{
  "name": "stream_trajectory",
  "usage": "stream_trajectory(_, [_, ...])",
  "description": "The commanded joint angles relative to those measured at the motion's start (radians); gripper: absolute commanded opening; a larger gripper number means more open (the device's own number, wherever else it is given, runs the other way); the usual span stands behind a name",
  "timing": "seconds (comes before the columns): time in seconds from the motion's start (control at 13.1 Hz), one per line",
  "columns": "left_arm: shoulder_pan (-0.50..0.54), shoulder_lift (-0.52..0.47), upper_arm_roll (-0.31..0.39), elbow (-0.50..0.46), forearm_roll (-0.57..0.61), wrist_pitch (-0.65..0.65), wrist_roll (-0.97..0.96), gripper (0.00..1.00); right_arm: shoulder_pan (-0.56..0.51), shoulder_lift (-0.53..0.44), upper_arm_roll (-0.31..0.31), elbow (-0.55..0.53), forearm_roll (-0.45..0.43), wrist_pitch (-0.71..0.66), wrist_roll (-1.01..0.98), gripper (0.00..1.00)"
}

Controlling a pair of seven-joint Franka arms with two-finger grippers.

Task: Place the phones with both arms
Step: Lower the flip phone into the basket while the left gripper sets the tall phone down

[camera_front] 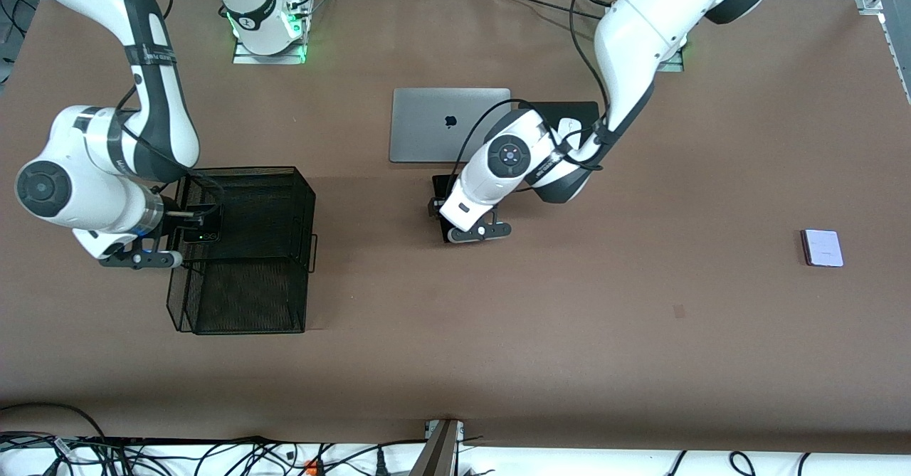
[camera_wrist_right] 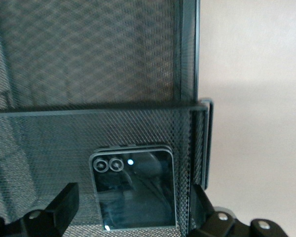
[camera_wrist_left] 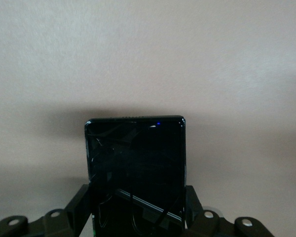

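Note:
My right gripper is above the black mesh basket. In the right wrist view it is open, with the small black flip phone lying on the basket floor below the fingers. The phone's green dot shows in the front view. My left gripper is low over the table in front of the laptop, shut on the long black slab phone, which sticks out past the fingers. The pale lavender-white phone lies on the table toward the left arm's end.
A closed silver laptop lies mid-table, with a white mouse on a black pad beside it, partly covered by the left arm. The basket's mesh wall stands below the right gripper. Brown table spreads nearer the camera.

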Motion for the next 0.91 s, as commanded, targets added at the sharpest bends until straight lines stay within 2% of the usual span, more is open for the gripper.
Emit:
stream_trajectory(0.0, [-0.033,0.005,0.033,0.031,-0.002,-0.007,-0.05,0.42,-0.004,-0.009,0.005,0.119,0.021,-0.12,-0.015,1.0])
stream_trajectory(0.08, [-0.033,0.005,0.033,0.031,0.0,-0.007,-0.051,0.81,-0.004,-0.01,0.005,0.166,0.02,-0.175,-0.012,1.0])
stream_trajectory(0.15, [-0.033,0.0,0.035,0.029,0.0,-0.008,-0.048,1.0,-0.004,-0.01,0.005,0.212,0.018,-0.22,-0.012,1.0])
stream_trajectory(0.38, [-0.018,-0.03,0.037,0.029,0.001,-0.036,-0.05,1.0,0.008,-0.016,0.011,0.263,0.02,-0.269,-0.01,1.0])
stream_trajectory(0.69, [0.094,-0.167,0.043,0.041,0.003,-0.276,-0.041,1.0,0.089,-0.01,0.015,0.27,0.02,-0.262,0.138,1.0])
stream_trajectory(0.84, [0.17,-0.222,0.044,0.043,0.052,-0.414,0.0,1.0,0.154,0.002,0.015,0.27,0.021,-0.257,0.184,1.0])
